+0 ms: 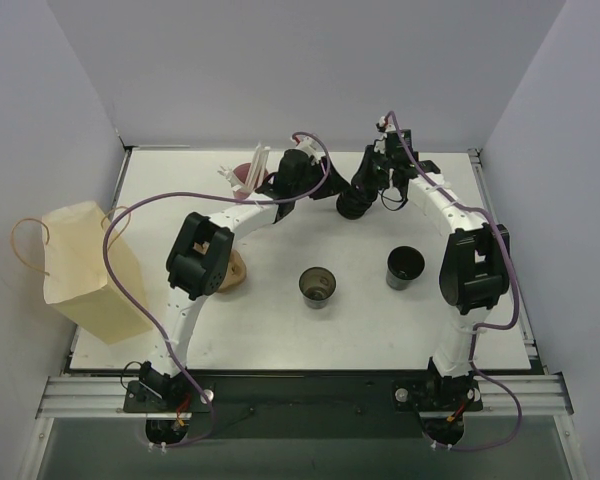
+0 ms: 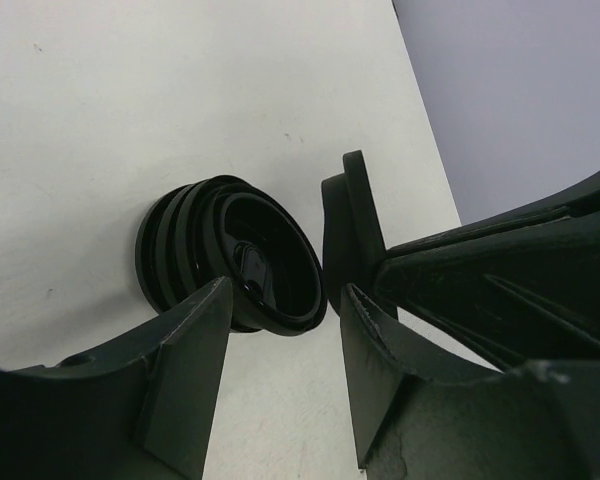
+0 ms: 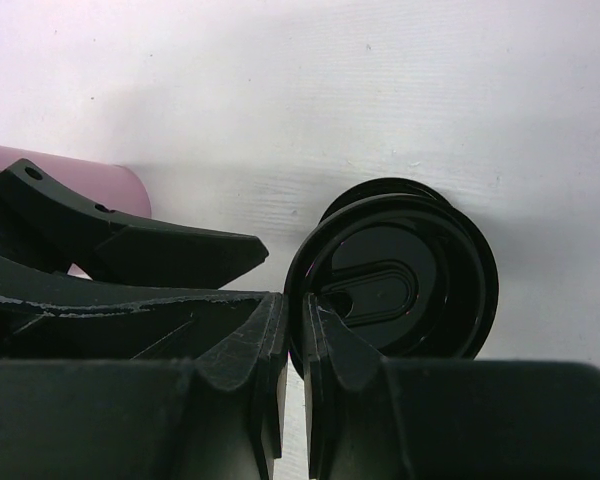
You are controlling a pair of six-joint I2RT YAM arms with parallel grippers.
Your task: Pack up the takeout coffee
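A stack of black coffee lids (image 1: 351, 209) lies at the far middle of the table. In the right wrist view my right gripper (image 3: 295, 300) is shut on the rim of the top black lid (image 3: 400, 270), which is tilted up on edge. My left gripper (image 2: 285, 290) is open and empty, its jaws just short of the lid stack (image 2: 220, 250), with one right fingertip (image 2: 352, 215) beside it. From above, the left gripper (image 1: 325, 192) and right gripper (image 1: 360, 190) meet at the stack. Two dark open cups (image 1: 317, 286) (image 1: 405, 267) stand mid-table.
A tan paper bag (image 1: 80, 270) with handles lies at the table's left edge. A pink cylinder (image 1: 246, 176) and white items (image 1: 259, 160) sit at the far left of the lids; the pink one also shows in the right wrist view (image 3: 90, 170). A brown object (image 1: 236, 270) lies under the left arm.
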